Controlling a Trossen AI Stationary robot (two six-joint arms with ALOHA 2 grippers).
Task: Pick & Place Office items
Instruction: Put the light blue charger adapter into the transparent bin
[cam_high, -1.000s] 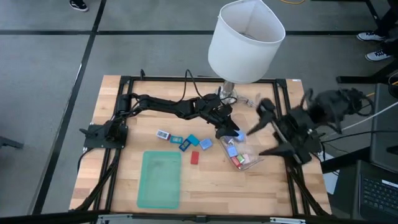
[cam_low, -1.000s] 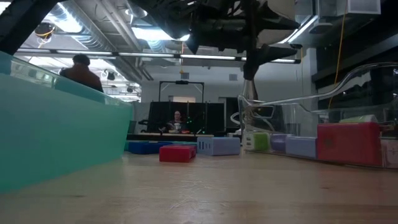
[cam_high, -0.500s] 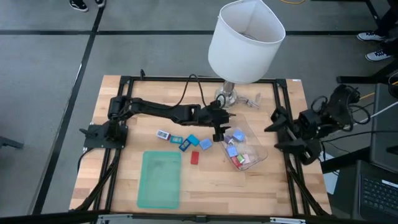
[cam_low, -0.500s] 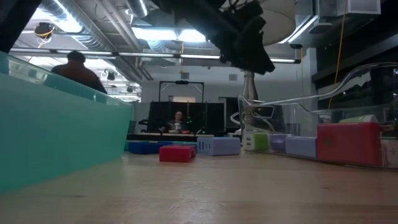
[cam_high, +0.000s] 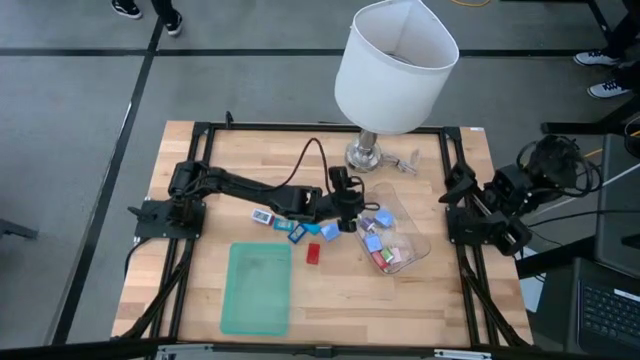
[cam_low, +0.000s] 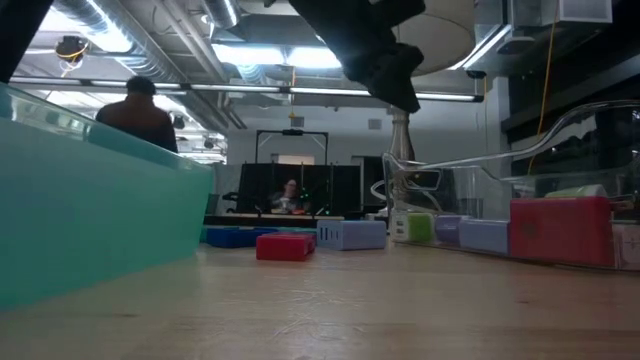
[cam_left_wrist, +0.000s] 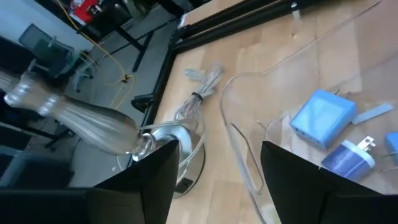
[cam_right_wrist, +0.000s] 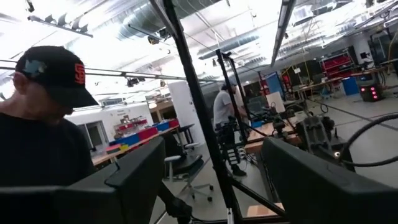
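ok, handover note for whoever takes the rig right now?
Left tool: open, holding nothing, well above the table beside the clear tub.
Right tool: open, holding nothing, parked at the table's right edge.
Office items: several pieces lie in the tub; about six loose pieces, including a red piece, sit on the wood between the tub and the green tray.
Done: only what lies in the tub, if that is the target.
Left: the loose pieces, probably.

Probably workshop: exposed ducts (cam_right_wrist: 186, 18), workbenches (cam_right_wrist: 134, 140)
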